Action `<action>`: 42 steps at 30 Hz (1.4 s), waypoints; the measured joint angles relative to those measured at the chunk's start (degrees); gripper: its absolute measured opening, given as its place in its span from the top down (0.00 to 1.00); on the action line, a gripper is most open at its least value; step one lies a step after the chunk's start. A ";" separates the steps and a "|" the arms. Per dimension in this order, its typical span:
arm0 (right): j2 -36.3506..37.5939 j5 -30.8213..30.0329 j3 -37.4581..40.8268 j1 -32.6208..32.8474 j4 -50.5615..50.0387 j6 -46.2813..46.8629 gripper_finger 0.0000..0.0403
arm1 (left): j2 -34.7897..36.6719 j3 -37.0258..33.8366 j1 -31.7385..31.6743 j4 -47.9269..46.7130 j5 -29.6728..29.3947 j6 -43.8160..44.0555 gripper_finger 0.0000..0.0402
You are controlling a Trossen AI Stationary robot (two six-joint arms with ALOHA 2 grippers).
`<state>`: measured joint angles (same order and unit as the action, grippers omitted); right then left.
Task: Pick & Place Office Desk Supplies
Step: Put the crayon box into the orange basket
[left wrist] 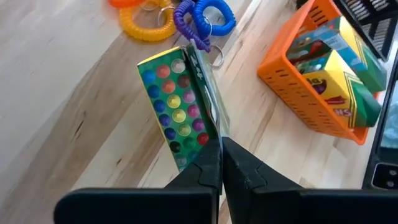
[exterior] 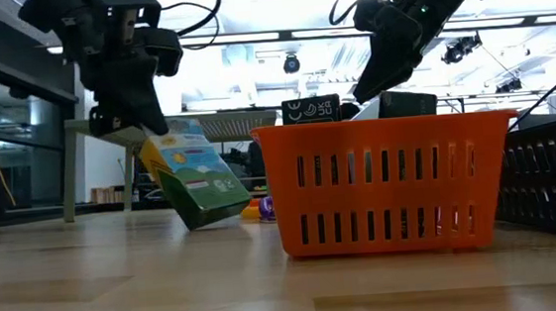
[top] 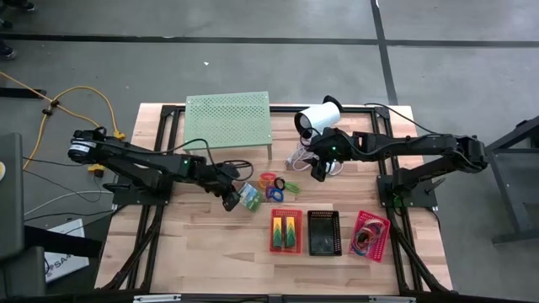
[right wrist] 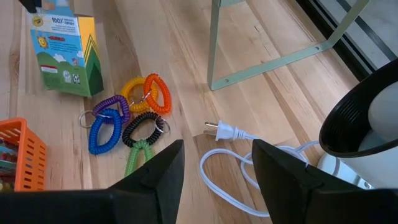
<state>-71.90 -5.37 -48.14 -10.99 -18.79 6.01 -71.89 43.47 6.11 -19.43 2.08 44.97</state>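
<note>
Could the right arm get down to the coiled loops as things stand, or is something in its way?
Probably yes. The right gripper hangs open above the white cable, just to one side of the coiled loops. The left gripper, holding the green pack, sits beside the pile, not over it.

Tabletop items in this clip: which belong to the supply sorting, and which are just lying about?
Job items:
- green crayon pack, gripped by left gripper
- coiled plastic loops, several colours
- orange-red mesh basket
- black mesh basket
- pink mesh basket

Lying about:
- pale-green perforated metal stand
- white cylinder device
- white cable with plug

Small green pack (exterior: 196, 187) tilted on one corner, beside coiled loops (right wrist: 127, 112); red (top: 286, 230), black (top: 324, 233), pink baskets (top: 370, 235) in a row.
</note>
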 joint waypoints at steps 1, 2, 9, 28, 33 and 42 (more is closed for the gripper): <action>0.00 0.00 0.00 -0.01 0.12 -0.01 0.56 | -0.31 0.49 0.00 -0.65 0.23 -0.20 1.00; 0.00 0.00 0.00 0.01 0.23 0.00 0.56 | -0.50 0.93 -0.04 -1.57 0.38 -0.22 1.00; 0.01 0.00 0.00 0.01 0.27 -0.01 0.56 | -1.03 3.79 -0.37 -6.49 0.49 -0.93 1.00; 0.00 0.00 0.00 0.00 0.49 0.01 0.56 | -1.01 5.29 -0.37 -7.87 0.84 -3.45 1.00; 0.00 0.00 0.00 0.01 0.49 0.01 0.56 | -1.01 5.29 -0.37 -8.46 0.86 -3.43 1.00; 0.00 0.00 0.00 0.01 0.62 0.00 0.56 | -1.89 6.32 -0.33 -10.52 2.34 -3.93 1.00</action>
<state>-71.90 -5.37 -48.14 -10.98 -18.17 6.01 -73.78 49.78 5.78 -29.95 4.41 41.04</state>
